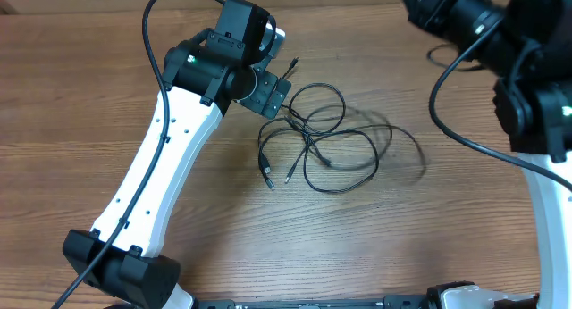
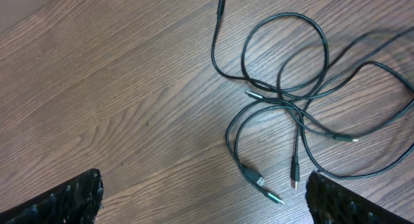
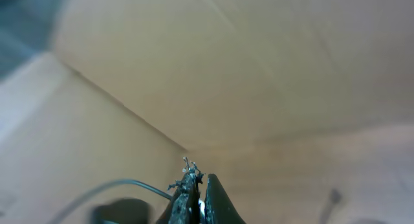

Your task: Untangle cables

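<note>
The cables (image 1: 308,132) are lying in a loose tangle on the tabletop (image 1: 80,104), just beside the left fingers (image 1: 273,93); the left wrist view is showing those fingers spread wide above them, grasping nothing, and the small plugs (image 2: 259,180) at the cord ends. Only the right wrist view is showing the right fingers (image 3: 194,198), which are pressing tightly together, clenched.

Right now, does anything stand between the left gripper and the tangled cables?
Nothing visible does. The left gripper hangs above the table with its jaws wide open. In the wrist view, only bare wood lies between it and the cables, which sprawl just ahead.
</note>
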Controlling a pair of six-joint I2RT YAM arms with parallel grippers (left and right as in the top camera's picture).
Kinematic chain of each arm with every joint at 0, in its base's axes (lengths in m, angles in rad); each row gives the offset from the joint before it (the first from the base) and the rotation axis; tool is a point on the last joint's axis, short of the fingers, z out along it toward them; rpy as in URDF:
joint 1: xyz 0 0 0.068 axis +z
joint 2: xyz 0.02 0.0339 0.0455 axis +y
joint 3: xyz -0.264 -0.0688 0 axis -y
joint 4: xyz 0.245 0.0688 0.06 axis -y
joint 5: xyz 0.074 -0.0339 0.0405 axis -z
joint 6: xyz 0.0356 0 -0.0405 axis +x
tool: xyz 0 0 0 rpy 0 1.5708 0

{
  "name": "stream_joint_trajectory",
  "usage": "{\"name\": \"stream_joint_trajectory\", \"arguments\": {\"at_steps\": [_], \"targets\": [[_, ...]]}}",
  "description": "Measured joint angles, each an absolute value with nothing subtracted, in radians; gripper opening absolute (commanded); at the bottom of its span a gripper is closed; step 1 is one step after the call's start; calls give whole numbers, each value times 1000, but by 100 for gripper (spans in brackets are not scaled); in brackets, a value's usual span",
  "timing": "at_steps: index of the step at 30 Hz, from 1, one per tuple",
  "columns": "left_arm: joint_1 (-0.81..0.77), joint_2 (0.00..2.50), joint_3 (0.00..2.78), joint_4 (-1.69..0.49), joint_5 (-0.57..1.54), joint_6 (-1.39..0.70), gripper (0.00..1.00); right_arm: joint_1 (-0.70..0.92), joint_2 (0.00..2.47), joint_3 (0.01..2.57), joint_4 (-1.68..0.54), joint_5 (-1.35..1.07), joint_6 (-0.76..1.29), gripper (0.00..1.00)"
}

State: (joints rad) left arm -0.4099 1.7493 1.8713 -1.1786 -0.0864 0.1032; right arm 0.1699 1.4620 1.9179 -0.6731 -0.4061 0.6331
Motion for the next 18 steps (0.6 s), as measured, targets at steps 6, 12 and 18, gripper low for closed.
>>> {"name": "stream_joint_trajectory", "arguments": {"at_steps": [6,12,18], "targets": [[-410,1749,1871,-1178,-86,103,100,170,1456,1967,-691,-395,653,4],[-410,1749,1871,-1179,-86,103,100,171,1467,1971,-1052,-208,656,49],[-410,1749,1871,-1178,-87,103,100,170,1543,1963,-1365,-28,659,88]]}}
